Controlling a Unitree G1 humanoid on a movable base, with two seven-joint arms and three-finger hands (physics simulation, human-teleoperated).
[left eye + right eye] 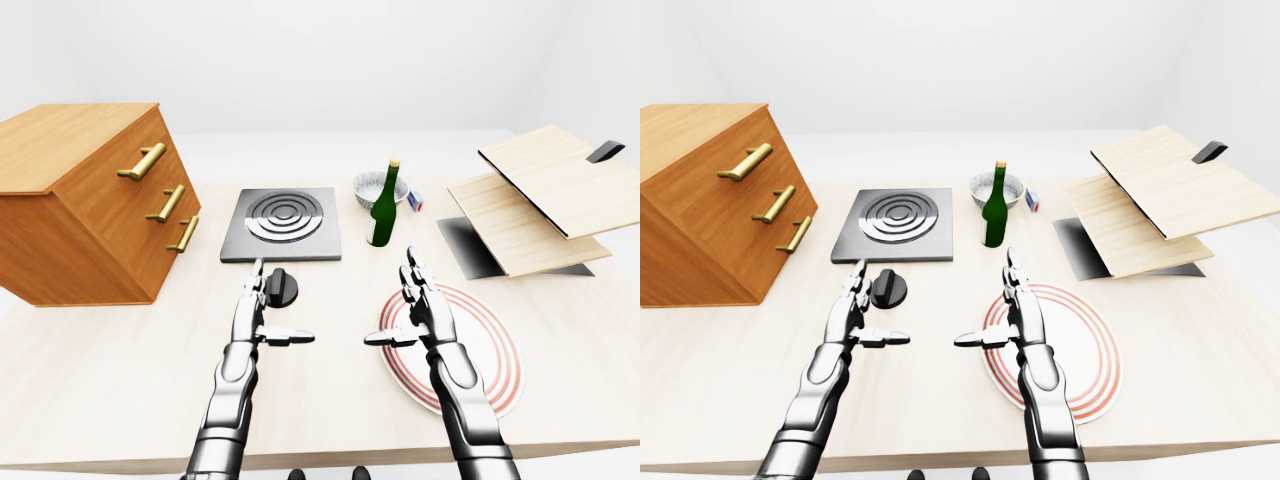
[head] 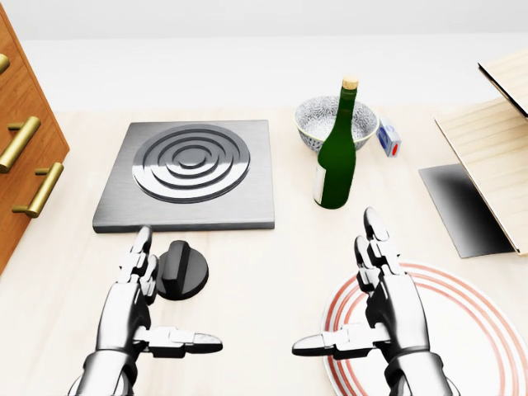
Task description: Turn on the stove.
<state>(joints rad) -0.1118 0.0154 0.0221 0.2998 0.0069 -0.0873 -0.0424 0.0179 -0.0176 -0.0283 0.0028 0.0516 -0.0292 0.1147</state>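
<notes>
On the pale wooden table [image 1: 100,380], seen through the left eye, a grey stove plate [image 1: 282,224] with ringed burner lies near the middle, and its black knob [image 1: 281,289] sits just below it. To the left stands a wooden drawer chest [image 1: 90,205] with brass handles; to the right, slanted wooden boards [image 1: 535,200] lean over a dark panel. From the head view, the left hand [image 2: 132,309] hovers with fingers spread and thumb pointing inward, its fingertips [image 2: 142,239] just beside the knob's left edge, overlapping it slightly; whether they touch it I cannot tell. The right hand [image 2: 384,305] is likewise open, fingers straight and thumb turned inward, held above the left rim of a white plate with red rings [image 2: 470,330]. A green bottle [image 2: 337,157] stands upright to the right of the stove, just below a patterned bowl [image 2: 318,115], with a small blue and white box [image 2: 388,137] lying beside the bowl. Through the right eye, both silver forearms rise from the bottom edge, and neither hand grips anything.
</notes>
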